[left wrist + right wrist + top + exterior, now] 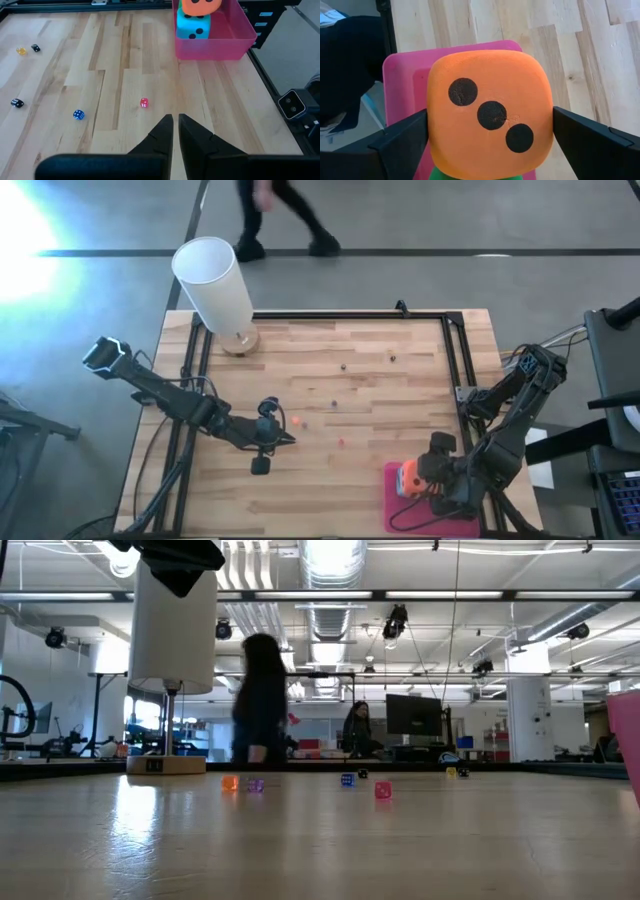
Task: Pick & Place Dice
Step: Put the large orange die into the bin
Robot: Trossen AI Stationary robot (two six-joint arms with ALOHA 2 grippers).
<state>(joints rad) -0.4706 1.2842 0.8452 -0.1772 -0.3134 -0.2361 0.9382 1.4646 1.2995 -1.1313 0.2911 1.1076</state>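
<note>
Overhead, right tool [425,480] straddles the orange die [408,477] above the pink tray [393,515]. Left tool [285,438], fingers together and empty, hovers over the worktop [400,370]. Right wrist: dark fingers [590,145] flank the die, spread wide. Left wrist: teal die [194,26] sits beneath it.

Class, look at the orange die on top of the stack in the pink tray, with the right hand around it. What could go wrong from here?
1. The orange die sits atop the teal die in the pink tray; the stack may topple and spill over the wall.
2. The right hand sits close on both sides of the orange die, so pulling away could drag it off.
</note>
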